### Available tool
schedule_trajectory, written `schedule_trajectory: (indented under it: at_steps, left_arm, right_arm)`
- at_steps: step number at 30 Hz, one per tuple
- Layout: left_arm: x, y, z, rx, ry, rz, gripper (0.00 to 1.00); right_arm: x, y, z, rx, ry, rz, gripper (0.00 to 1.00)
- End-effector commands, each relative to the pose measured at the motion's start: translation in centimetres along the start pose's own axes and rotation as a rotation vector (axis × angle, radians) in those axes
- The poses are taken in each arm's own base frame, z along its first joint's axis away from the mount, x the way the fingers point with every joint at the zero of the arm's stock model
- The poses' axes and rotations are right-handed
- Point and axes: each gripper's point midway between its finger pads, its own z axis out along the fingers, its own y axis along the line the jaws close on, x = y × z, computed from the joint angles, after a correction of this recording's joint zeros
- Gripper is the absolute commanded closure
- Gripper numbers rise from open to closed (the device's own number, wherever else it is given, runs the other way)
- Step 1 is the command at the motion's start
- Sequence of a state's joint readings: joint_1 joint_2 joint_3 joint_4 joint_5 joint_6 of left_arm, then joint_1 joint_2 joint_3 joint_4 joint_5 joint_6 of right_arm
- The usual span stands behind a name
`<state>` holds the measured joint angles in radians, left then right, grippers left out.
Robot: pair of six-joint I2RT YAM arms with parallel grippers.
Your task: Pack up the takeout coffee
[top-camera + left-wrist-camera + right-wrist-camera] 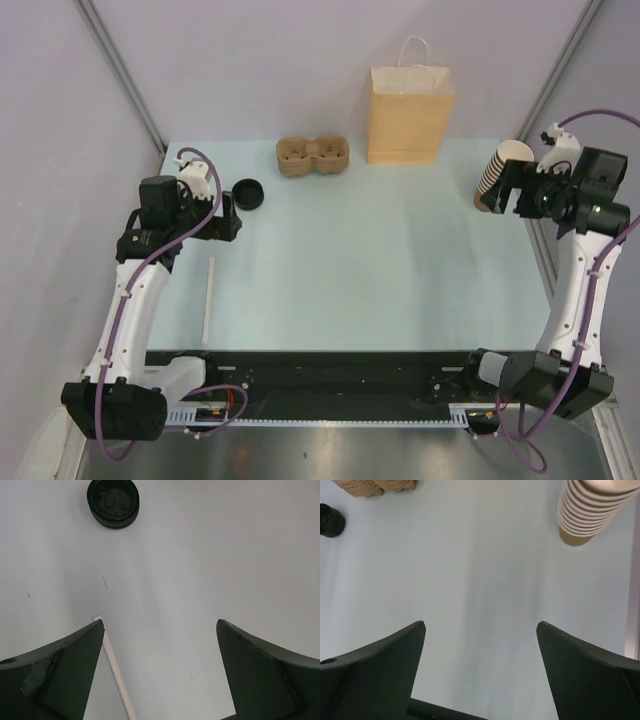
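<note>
Left hand (160,622): you are holding it wide open, nothing between the fingers, hovering over the left part of the surface (380,260).

Black lid (112,502): it is lying flat toward the far-left corner, just beyond the left hand and apart from it. In the left wrist view it is sitting near the top edge, left of the line between the fingers.

White straw (208,300): it is lying on the left side, on the near side of the hand, running roughly front to back. In the left wrist view its far end is showing just beside the left fingertip, and the finger is hiding part of its length.

Right hand (480,622): you are keeping this one spread wide too, gripping nothing, over the far-right part of the surface.

Stack of cups (590,510): the only tan cups showing are nested here, mouths up, standing at the right edge. The right hand is sitting just beside the stack; I cannot tell whether it is touching it.

Pulp tray (313,157): it is resting at the far edge, left of centre, both wells facing up.

Paper bag (410,115): it is standing upright with its handles up at the far edge, just right of the tray.
</note>
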<state>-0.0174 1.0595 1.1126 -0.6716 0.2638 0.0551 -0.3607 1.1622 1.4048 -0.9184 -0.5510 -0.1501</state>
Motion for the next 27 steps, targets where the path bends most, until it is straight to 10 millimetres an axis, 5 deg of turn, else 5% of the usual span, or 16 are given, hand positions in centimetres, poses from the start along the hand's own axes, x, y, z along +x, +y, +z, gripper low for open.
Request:
schedule_trajectory:
  at_steps: [1, 8, 14, 19, 27]
  left_arm:
    - [-1.6, 0.1, -0.7, -0.020, -0.043, 0.055, 0.00]
    - [-2.6, -0.7, -1.1, 0.013, -0.083, 0.062, 0.00]
    - [-3.0, -1.4, -1.0, 0.047, -0.096, 0.075, 0.01]
    - [-3.0, -2.0, -0.4, 0.082, -0.095, 0.067, 0.00]
    - [-2.5, -2.2, -0.1, 0.096, -0.094, 0.075, 0.00]
  right_arm:
    - [-4.2, -0.9, -0.7, 0.012, -0.023, -0.011, 0.00]
    - [-10.3, -4.7, -3.0, 0.134, -0.070, -0.058, 0.00]
    - [-12.5, -6.4, -2.9, 0.176, -0.071, -0.133, 0.00]
    - [-13.1, -6.7, -0.5, 0.148, -0.030, -0.183, 0.01]
    - [-11.7, -4.4, 5.6, 0.147, 0.117, -0.345, 0.30]
